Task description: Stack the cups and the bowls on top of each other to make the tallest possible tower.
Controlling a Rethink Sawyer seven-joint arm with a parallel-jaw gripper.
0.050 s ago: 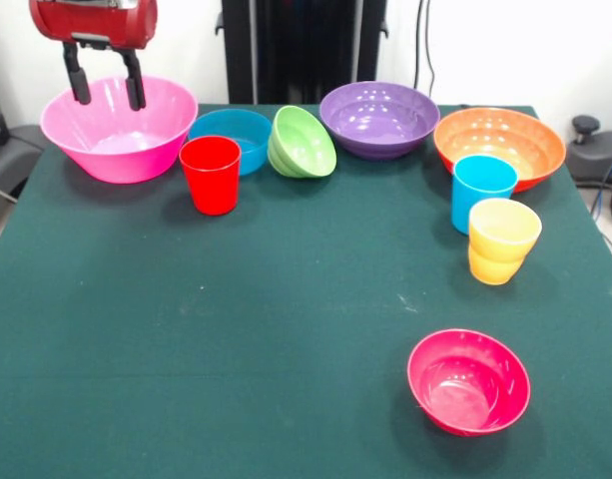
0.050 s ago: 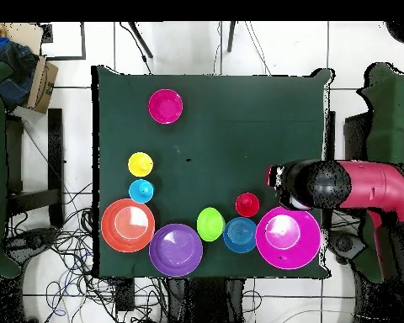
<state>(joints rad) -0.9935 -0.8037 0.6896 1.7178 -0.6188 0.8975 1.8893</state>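
1. No tower yet: every bowl and cup stands alone on the tabletop (image 1: 286, 289).
2. The hand (image 1: 106, 88) hangs released, empty, above the table in front of the pink bowl (image 1: 119, 128).
3. Red cup (image 1: 211, 175) just beside; all stacking remains.

Three cups (image 1: 210, 175) and six bowls (image 1: 379, 119) — nine pieces, one pincer (image 1: 105, 83)

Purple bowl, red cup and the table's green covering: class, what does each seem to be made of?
Purple bowl: likely glossy plastic; light glints inside it.
Red cup: seemingly smooth plastic, with an even, saturated colour and thin rim.
Green covering: probably matte cloth or felt; it shows no shine, though its weave can't be made out.
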